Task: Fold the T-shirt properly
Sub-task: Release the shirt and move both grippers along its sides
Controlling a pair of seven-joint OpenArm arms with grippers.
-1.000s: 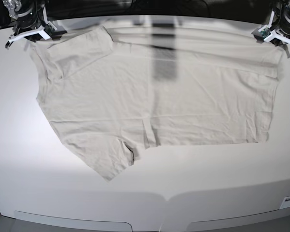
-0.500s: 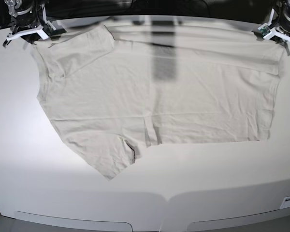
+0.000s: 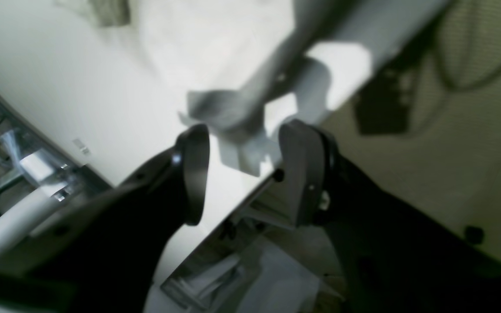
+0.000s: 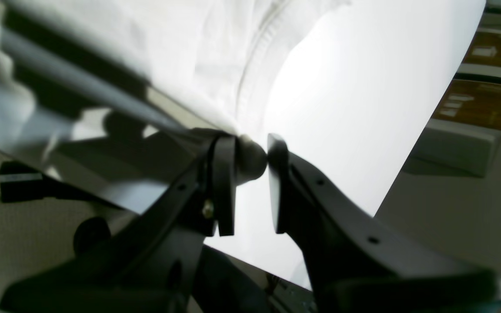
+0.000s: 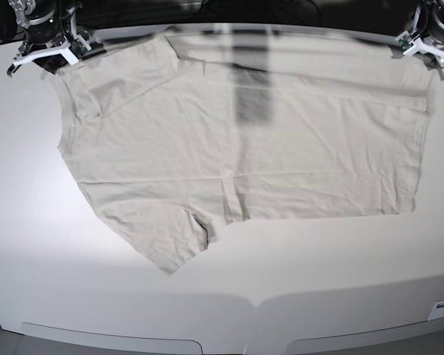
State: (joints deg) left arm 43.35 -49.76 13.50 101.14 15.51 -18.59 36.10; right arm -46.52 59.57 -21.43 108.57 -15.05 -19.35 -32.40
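On the white table (image 5: 44, 222) the T-shirt (image 5: 244, 140) lies spread — left tool (image 3: 242, 174) wide, right tool (image 4: 250, 182) narrow at its corners.

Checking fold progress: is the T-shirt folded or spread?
Mostly spread: the T-shirt lies flat across the table, one sleeve tucked over.

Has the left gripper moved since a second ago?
Barely. In the base view the left gripper is still at the T-shirt corner.
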